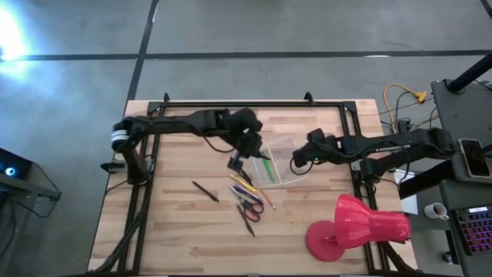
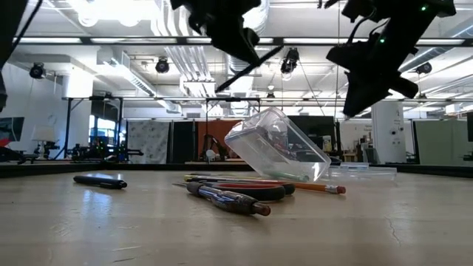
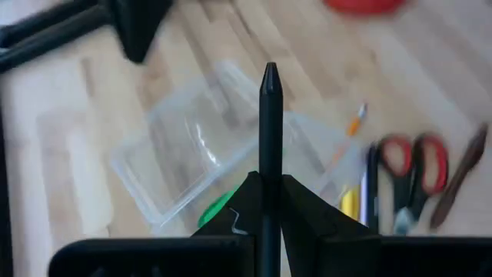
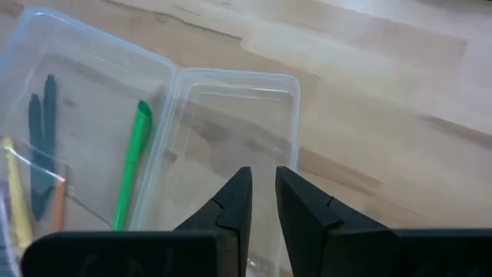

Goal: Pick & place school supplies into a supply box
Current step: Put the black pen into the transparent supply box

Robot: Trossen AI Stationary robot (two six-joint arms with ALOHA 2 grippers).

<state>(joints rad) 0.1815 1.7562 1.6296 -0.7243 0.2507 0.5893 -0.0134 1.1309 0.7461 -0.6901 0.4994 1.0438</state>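
The clear supply box [image 1: 275,163] lies open near the table's middle. Its tray [image 2: 277,148] is tilted up and its lid [image 2: 366,174] lies flat. A green pen [image 4: 132,161] lies in the tray. My left gripper [image 3: 270,181] hovers over the box, shut on a dark pen [image 3: 270,115]. My right gripper [image 4: 263,192] is narrowly open well above the lid half [image 4: 231,131], at the box's right side [image 1: 298,158]. Red-handled scissors [image 1: 250,204], pencils [image 1: 243,185] and two more dark pens [image 1: 205,191] [image 1: 247,221] lie on the wood near the box. My left gripper pinches the dark pen's shaft [image 3: 270,165] between its two fingers. The pen lies across the fingertips and sticks out on both sides. It is lifted clear of the table and slants over the box [image 2: 247,70].
A large pink-red lamp-shaped object [image 1: 357,227] lies at the table's near right corner. A dark frame [image 1: 246,104] runs along the far edge and sides. Bare wood [image 1: 177,231] shows near and to the left of the supplies.
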